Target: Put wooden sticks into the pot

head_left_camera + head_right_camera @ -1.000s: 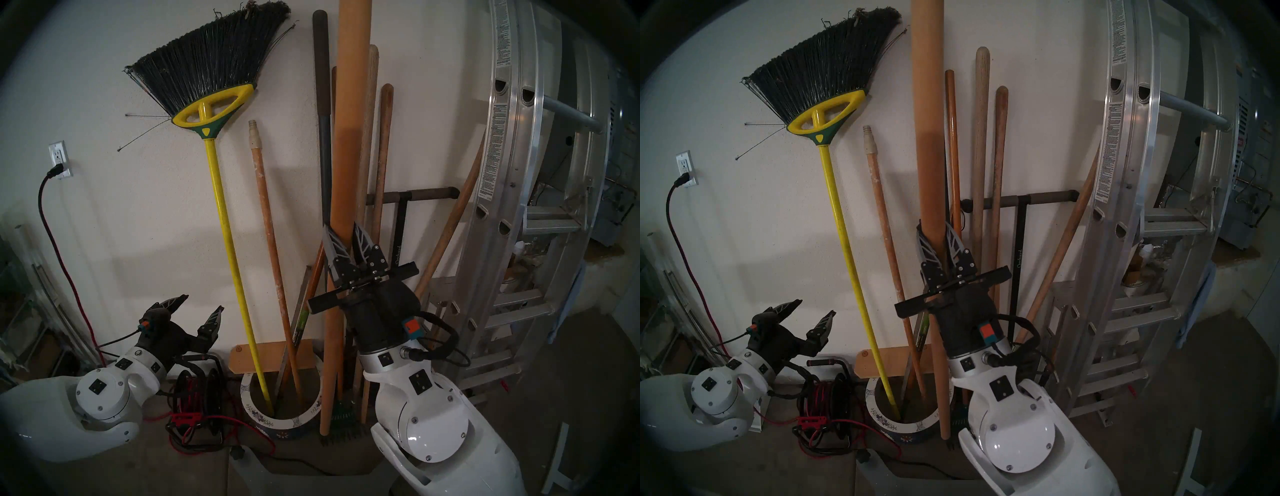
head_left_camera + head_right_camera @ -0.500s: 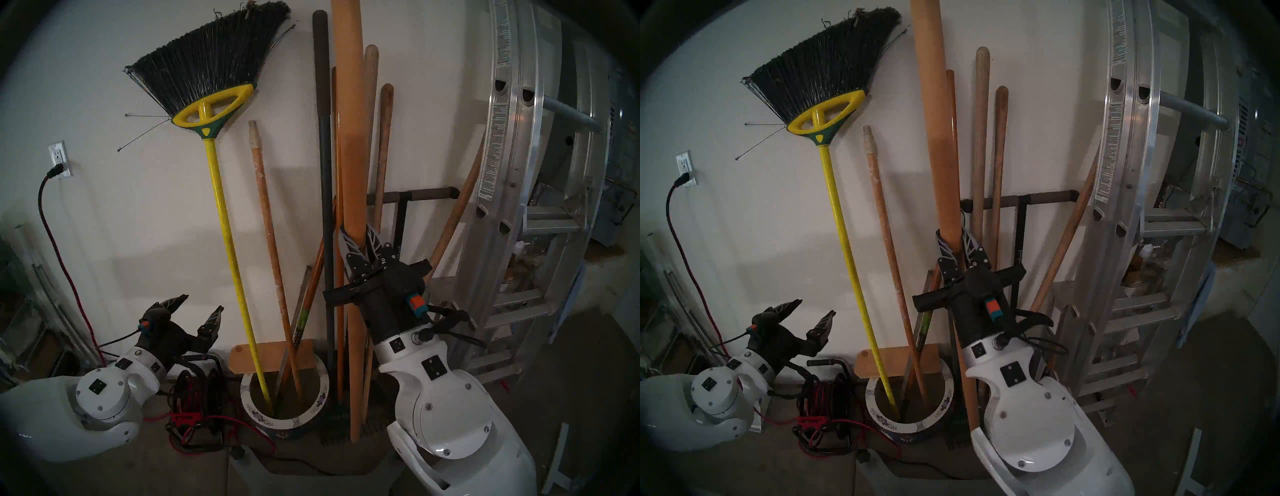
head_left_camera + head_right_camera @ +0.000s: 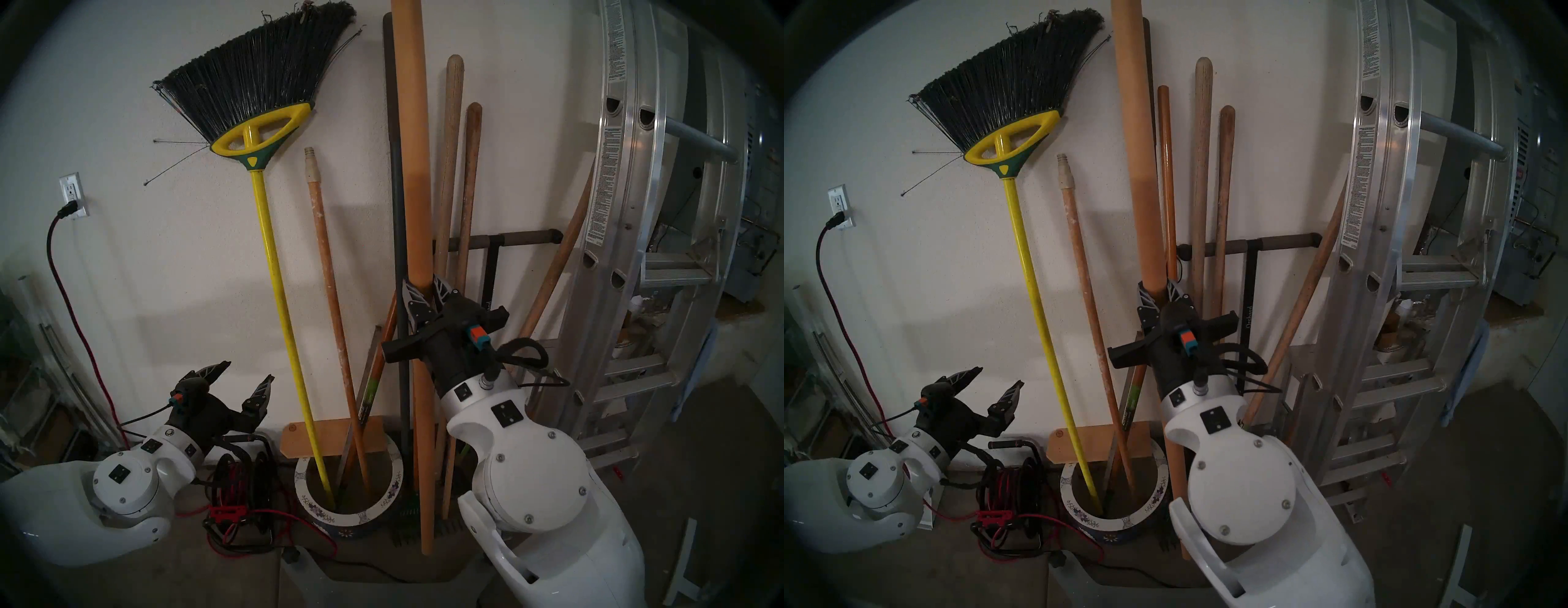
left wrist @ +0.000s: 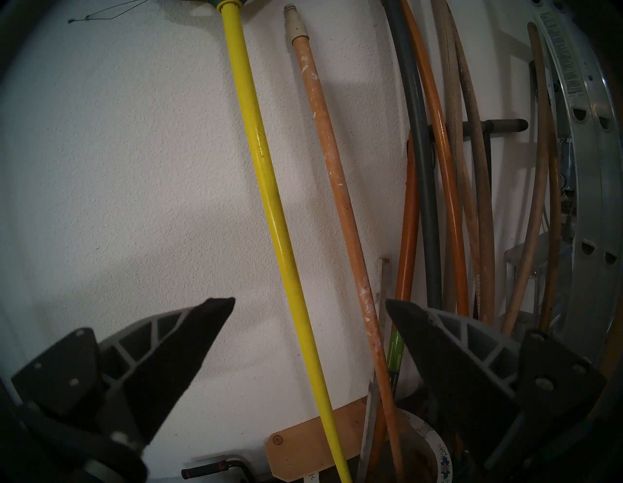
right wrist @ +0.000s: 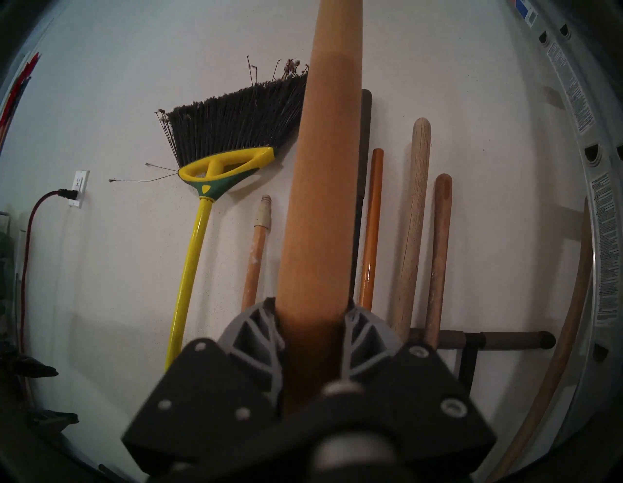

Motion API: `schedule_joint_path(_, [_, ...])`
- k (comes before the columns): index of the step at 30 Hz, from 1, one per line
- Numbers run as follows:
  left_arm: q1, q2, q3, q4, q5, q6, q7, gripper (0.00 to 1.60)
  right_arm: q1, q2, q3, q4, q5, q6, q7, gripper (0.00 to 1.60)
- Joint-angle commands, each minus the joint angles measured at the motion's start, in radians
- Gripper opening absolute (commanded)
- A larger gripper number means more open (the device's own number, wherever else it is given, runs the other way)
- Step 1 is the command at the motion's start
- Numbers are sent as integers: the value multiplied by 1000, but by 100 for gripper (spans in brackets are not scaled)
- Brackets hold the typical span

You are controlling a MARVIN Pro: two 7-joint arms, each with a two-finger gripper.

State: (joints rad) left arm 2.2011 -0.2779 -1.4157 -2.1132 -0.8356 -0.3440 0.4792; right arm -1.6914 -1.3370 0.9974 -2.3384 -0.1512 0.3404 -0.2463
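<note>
Right tool [image 3: 425, 290] clamped on thick plain pole [image 3: 418, 237]; pole top swung left, bottom end shifted right since second ago, now beside pot [image 3: 392, 486], outside rim. Speckled stick [image 3: 333, 297] already in pot. Left tool [image 3: 246, 378] wide, empty, unmoved. Needs lift over rim.

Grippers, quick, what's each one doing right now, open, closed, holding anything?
Left gripper: open, holding nothing.
Right gripper: shut on the thick wooden pole, its lower end outside the pot.
</note>
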Motion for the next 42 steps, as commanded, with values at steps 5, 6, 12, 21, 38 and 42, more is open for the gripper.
schedule_joint_path(5, [0, 1, -2, -4, -2, -2, -1, 160, 122, -70, -24, 66, 3, -23, 15, 0])
schedule_joint_path(6, [0, 1, -2, -4, -2, -2, -1, 160, 127, -74, -25, 74, 3, -24, 15, 0])
schedule_joint_path(12, [0, 1, -2, -4, -2, -2, -1, 160, 160, -92, -31, 141, 8, -65, 29, 0])
schedule_joint_path(21, [0, 1, -2, -4, -1, -2, -1, 160, 232, -118, -21, 234, 35, -107, 68, 0])
schedule_joint_path(38, [0, 1, -2, -4, -1, -2, -1, 160, 391, -172, 3, 464, 91, -222, 160, 0])
schedule_joint_path(42, [0, 1, -2, -4, -1, -2, -1, 160, 417, -190, 8, 512, 98, -255, 173, 0])
